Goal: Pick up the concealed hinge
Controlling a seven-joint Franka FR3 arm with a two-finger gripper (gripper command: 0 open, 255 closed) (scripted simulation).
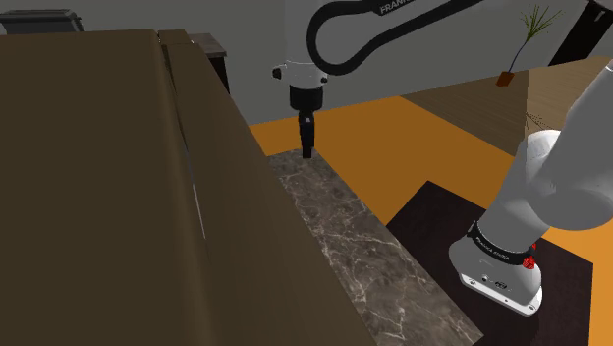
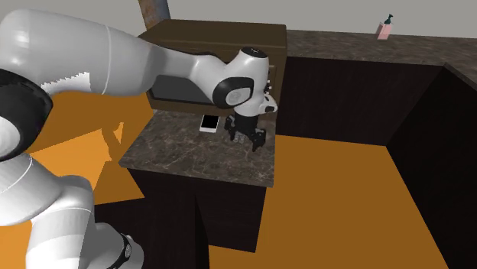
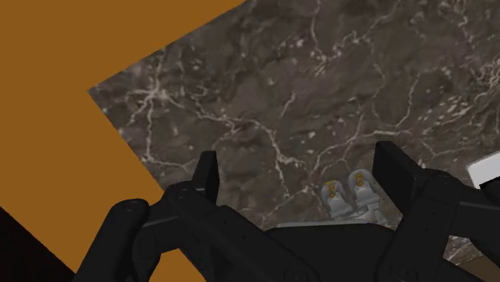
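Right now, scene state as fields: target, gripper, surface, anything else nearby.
target: grey concealed hinge, lying on the counter between the jaws, not clasped
gripper: gripper open, pointing down, low over the counter
surface: dark stone counter with pale veins
nearby: white flat object on the counter beside the gripper; brown cabinet at the back
floor: floor is orange

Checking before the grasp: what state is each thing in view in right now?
gripper: open, fingers apart, holding nothing.
concealed hinge: lying on the marble counter, between the open fingers, not clasped.
white flat slab: lying flat on the same counter.
pink bottle: standing upright on the far counter.
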